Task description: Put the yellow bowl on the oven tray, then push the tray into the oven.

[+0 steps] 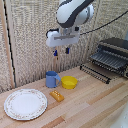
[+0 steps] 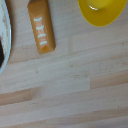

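The yellow dish [image 1: 69, 82] is a small round bowl resting on the wooden table beside a blue mug [image 1: 51, 79]. Part of the yellow dish [image 2: 102, 10] shows in the wrist view. My grabber [image 1: 61, 51] hangs high above the mug and dish, its two dark-blue fingers apart, open and holding nothing. The fingers do not show in the wrist view. At the exterior view's right stands the black-and-silver oven [image 1: 118, 47], and the dark gridded baking sheet [image 1: 106, 60] sticks out of its front.
An orange-yellow block [image 1: 57, 95] [image 2: 41, 26] lies in front of the mug. A large white patterned plate [image 1: 25, 104] sits at the exterior view's left, its rim [image 2: 4, 40] showing in the wrist view. The oven's lowered door [image 1: 95, 72] juts toward the dish.
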### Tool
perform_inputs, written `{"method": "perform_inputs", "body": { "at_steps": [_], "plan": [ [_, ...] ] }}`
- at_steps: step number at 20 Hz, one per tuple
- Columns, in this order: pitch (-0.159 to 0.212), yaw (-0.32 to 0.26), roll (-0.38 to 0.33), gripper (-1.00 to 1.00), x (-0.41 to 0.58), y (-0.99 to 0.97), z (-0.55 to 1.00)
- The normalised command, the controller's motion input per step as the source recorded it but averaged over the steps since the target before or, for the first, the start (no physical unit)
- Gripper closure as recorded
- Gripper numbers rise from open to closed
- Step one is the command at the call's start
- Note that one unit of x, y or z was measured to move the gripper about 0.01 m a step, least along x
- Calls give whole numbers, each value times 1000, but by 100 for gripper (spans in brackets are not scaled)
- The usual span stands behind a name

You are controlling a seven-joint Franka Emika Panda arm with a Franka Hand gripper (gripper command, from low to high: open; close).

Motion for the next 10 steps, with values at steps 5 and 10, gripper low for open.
{"method": "perform_inputs", "body": {
  "at_steps": [5,10],
  "plan": [
    [17,-206,0,-100,85,-483,-207],
    [36,-217,0,-100,89,-567,-208]
  ]
}}
